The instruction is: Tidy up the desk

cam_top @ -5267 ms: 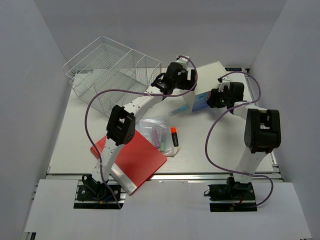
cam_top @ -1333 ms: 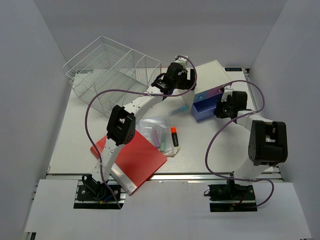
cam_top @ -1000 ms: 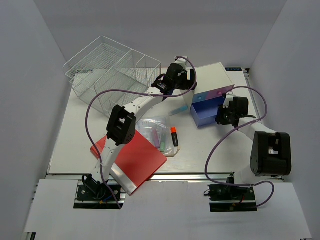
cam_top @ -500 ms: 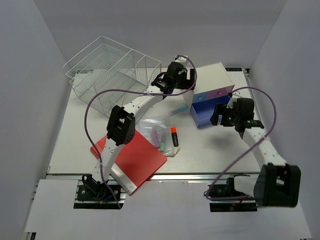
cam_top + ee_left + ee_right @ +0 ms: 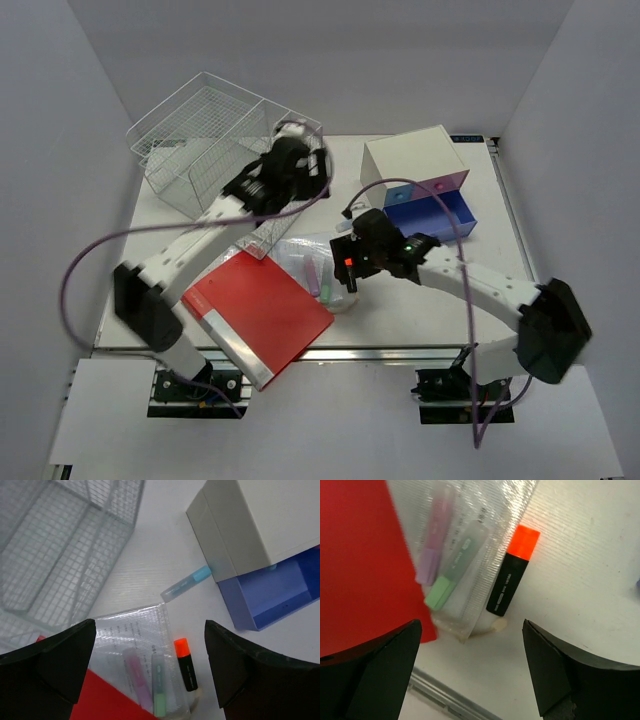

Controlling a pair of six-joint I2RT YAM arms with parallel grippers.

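Observation:
The white desk holds a clear pouch with a pink and a green highlighter inside. A black marker with an orange cap lies beside it, and a red folder overlaps its near left corner. My right gripper hovers open just above the marker and touches nothing. My left gripper is open and empty, high over the pouch near the wire basket. A light blue pen lies against the white drawer box, whose blue drawer stands pulled out.
The wire basket fills the far left corner. A small beige lump lies by the marker's tail. The metal rail runs along the front edge. Grey walls close in on both sides.
My right gripper let go of the pulled-out blue drawer and swung left to above the orange-capped marker. My left arm drew back from the drawer box toward the basket.

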